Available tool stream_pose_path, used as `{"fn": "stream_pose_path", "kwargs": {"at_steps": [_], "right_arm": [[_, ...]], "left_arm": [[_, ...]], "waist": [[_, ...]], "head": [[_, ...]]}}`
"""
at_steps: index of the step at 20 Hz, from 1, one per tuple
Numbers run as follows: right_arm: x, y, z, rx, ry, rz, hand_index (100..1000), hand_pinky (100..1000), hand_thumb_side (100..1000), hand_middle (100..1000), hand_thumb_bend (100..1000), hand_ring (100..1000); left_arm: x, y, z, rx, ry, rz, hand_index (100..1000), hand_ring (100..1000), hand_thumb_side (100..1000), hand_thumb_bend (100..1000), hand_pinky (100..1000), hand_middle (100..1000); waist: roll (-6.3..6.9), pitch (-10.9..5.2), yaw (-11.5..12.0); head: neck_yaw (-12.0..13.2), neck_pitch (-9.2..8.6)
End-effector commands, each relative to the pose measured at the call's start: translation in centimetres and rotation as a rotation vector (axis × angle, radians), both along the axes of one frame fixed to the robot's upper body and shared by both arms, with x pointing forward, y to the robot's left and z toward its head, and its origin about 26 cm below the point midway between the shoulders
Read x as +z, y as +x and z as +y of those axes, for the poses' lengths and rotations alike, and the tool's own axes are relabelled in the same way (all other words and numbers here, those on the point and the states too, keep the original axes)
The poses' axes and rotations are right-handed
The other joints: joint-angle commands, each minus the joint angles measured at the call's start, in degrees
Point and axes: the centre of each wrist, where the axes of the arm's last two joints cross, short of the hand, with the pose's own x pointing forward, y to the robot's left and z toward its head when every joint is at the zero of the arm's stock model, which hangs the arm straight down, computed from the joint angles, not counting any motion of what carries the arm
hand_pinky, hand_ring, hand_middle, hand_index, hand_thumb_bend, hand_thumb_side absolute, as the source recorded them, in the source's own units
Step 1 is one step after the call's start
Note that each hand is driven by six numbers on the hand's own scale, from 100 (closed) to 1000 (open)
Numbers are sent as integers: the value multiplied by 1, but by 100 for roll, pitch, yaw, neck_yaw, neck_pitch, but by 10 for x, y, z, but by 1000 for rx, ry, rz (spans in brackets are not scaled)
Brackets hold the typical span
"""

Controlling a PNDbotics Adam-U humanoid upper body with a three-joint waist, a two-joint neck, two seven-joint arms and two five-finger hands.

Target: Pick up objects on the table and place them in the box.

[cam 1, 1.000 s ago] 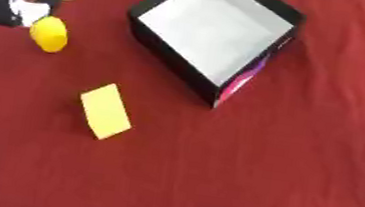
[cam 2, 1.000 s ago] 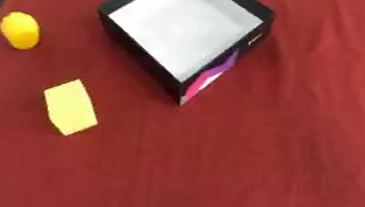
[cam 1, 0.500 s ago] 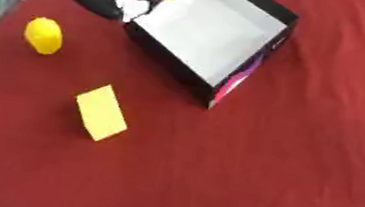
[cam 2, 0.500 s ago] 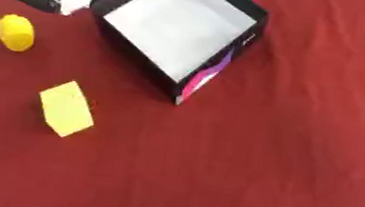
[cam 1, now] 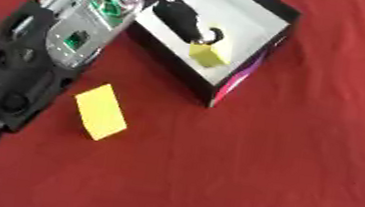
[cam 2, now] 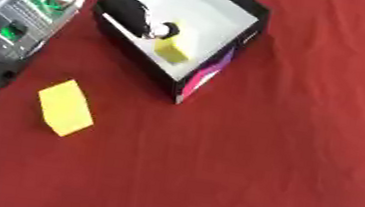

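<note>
A black box with a white inside stands at the upper middle of the red table. My left arm reaches in from the left, and my left hand is above the box. Its fingertips are open above a small yellow block, which is low in the box near the front wall. A thick yellow block lies on the cloth left of the box. My right hand shows in neither view.
My left forearm, black and silver, covers the table's upper left and hides what lies under it. The red cloth stretches to the right and in front of the box.
My left hand has carried the yellow block from above the table's upper left down into the box. The arm now covers the round yellow thing that lay at the left.
</note>
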Motion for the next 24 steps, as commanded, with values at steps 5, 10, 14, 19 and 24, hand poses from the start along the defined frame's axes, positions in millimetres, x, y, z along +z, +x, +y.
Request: {"fn": "stream_pose_path", "kwargs": {"at_steps": [5,10,14,19,24], "right_arm": [[8,-6,-8,-31,-11,-20,887,884,562,777,419,817],[8,-12,-14,-46,-23,-29,887,884,518,777,605,817],[4,-18,-24,-84,-38,-22,887,884,515,776,619,816],[-3,-23,-37,-132,-47,3,887,884,516,776,614,815],[-8,-26,-42,-152,-55,19,887,884,518,775,608,815]], "left_arm": [[-1,34,5,103,14,-94,914,858,472,766,910,801],[18,24,6,52,-33,-269,886,801,484,583,846,744],[19,7,16,-48,-61,-369,870,786,527,546,833,729],[-2,-12,37,-147,-9,-314,881,788,568,536,837,733],[-11,-36,57,-157,46,-201,888,799,570,566,847,746]], "waist": [[-28,-38,60],[-41,-96,184],[-5,-159,378],[60,-246,689],[90,-266,870]], "head": [[-25,-18],[-141,5],[-311,5],[-534,5],[-736,5]]}}
